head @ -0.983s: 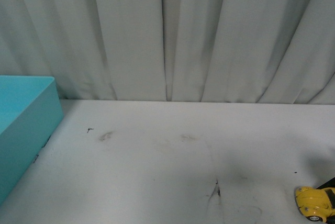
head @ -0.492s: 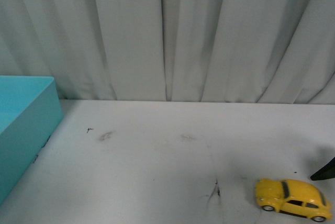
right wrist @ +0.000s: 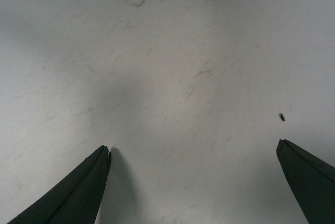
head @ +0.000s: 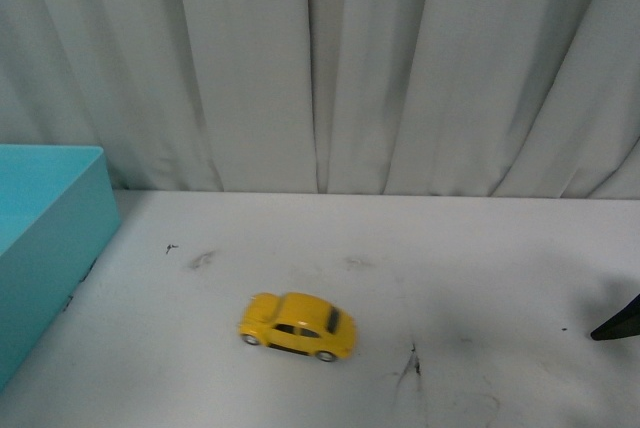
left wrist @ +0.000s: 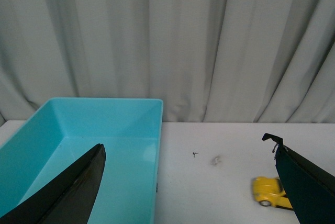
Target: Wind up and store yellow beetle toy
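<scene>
On the table [head: 480, 248], front view, the yellow beetle toy [head: 298, 326] stands free. Left wrist view: my left end effector [left wrist: 186, 143] is spread, toy near one finger, blue box [left wrist: 104, 116] near the other. Right wrist view: right end effector [right wrist: 193, 146] spread, empty. Storing seems next: reach, pinch the toy.

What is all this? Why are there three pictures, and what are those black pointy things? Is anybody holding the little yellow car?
It is a robot with two arms. Each arm ends in a gripper, a pincher with two fingers. One picture comes from a camera on the robot's body, looking forward. The other two come from cameras on its wrists, so the black points you see are the left gripper and the right gripper. Both are open and hold nothing. The yellow beetle toy stands by itself on the white table, so nobody is holding it. A blue bin sits on the robot's left side, and a grey curtain hangs behind.
</scene>
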